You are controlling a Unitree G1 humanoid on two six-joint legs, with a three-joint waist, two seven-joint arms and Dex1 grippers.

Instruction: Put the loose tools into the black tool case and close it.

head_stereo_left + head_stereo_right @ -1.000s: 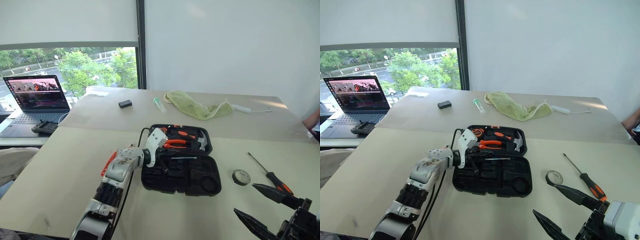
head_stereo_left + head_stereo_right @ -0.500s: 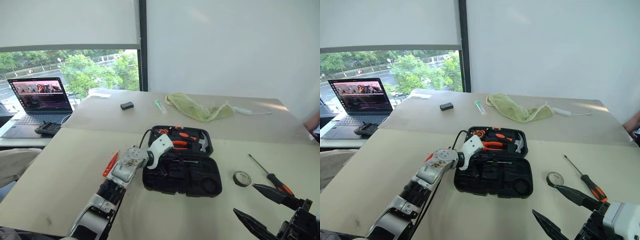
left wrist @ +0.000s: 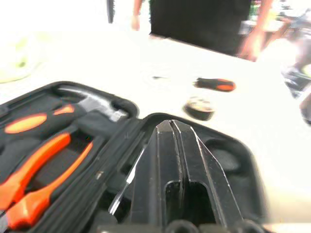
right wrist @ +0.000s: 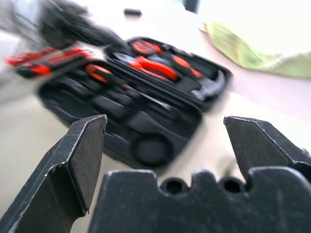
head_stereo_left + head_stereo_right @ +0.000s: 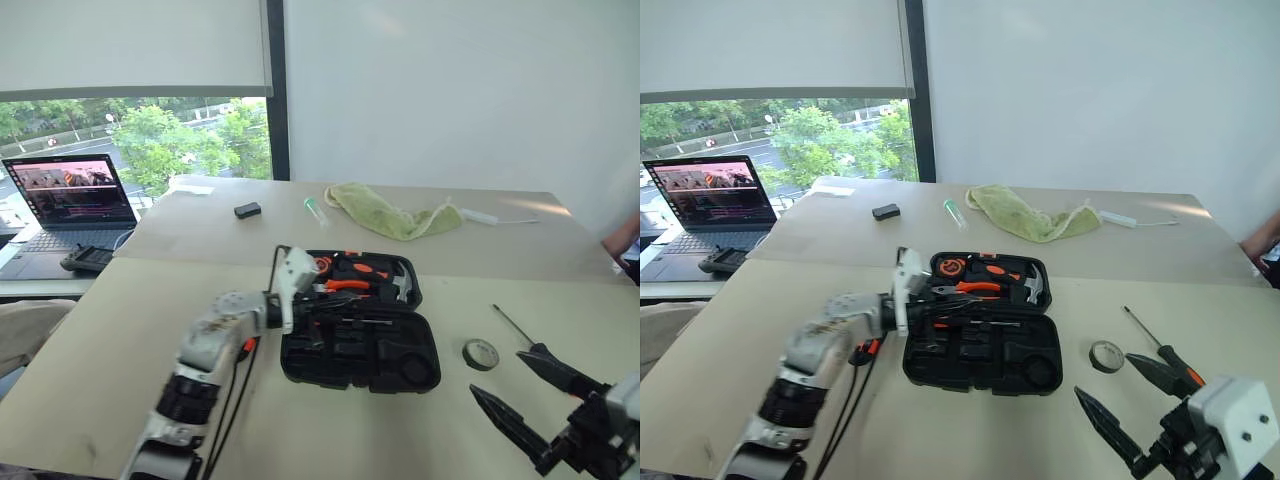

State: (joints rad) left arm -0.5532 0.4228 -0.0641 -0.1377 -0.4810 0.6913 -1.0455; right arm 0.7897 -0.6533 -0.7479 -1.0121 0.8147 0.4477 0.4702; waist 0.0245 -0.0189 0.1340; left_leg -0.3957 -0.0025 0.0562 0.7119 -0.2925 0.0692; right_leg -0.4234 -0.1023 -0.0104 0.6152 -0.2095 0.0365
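Black tool case (image 5: 360, 335) lying open on the beige table (image 5: 120, 330), both halves flat, moulded slots facing up. Far half holding orange-handled pliers (image 5: 345, 285) and a steel hammer (image 5: 403, 287); a slim metal shaft resting in the near half.

Left gripper (image 3: 172, 127) hovering just over the case's left edge, pointing across it toward the robot's right, fingers (image 3: 163, 160) pressed together, nothing between them.

Right gripper (image 5: 522, 391) low at the near right, fingers (image 4: 80, 160) spread wide apart, empty, aimed toward the case.

Small black tape roll (image 5: 481, 354) flat on the table to the right of the case, apart from it. 1 orange-and-black-handled screwdriver (image 5: 1160, 350) further right, shaft pointing away, handle partly hidden behind the right gripper.

At the far side: green cloth (image 5: 390, 215), small black block (image 5: 247, 210), clear tube (image 5: 317, 211). Laptop (image 5: 70, 200) open on the neighbouring desk at the left.
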